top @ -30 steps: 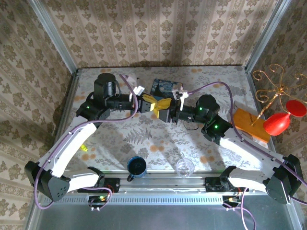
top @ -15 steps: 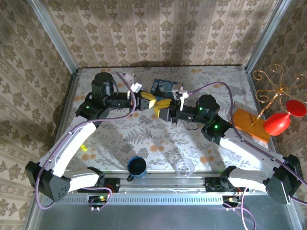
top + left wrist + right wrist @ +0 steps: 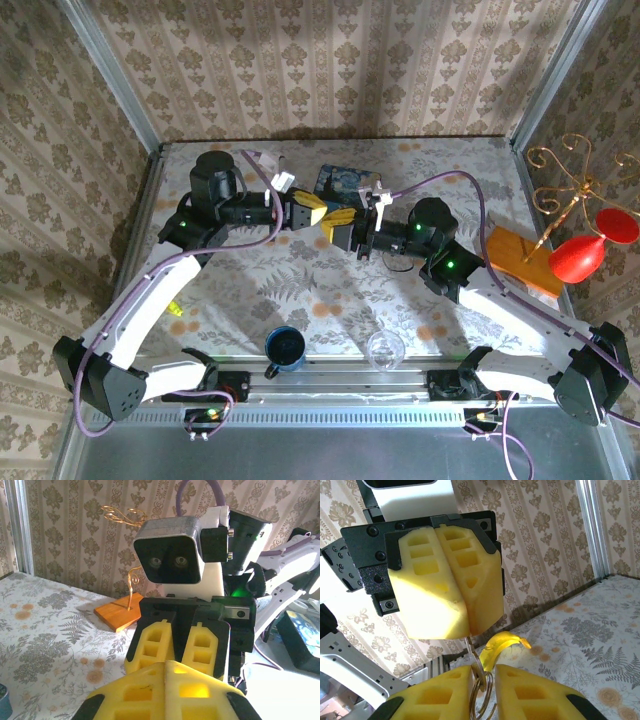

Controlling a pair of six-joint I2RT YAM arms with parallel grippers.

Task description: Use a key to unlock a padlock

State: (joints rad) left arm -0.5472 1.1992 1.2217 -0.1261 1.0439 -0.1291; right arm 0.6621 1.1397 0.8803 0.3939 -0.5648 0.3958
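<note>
A floral cloth covers the table (image 3: 300, 290), which is walled in by patterned wallpaper (image 3: 320, 70). A blue cup (image 3: 285, 346) and a glass (image 3: 385, 350) stand at the near edge. A wooden block (image 3: 520, 258) lies out to the right and a blue tin (image 3: 342, 180) at the back.

Above mid-table the two tools meet tip to tip, in front of the tin. The left gripper (image 3: 465, 625) is fully closed, pads pressed flat together, pinching the key (image 3: 469, 644). The right gripper (image 3: 483, 672) is just below it with a narrow gap between its fingers. Wire rings (image 3: 481, 690) stand in that gap, but I cannot tell whether the fingers press on them.

The key shows as a thin metal stem hanging from the left pads' seam down to the rings. It is too small to make out any detail.
</note>
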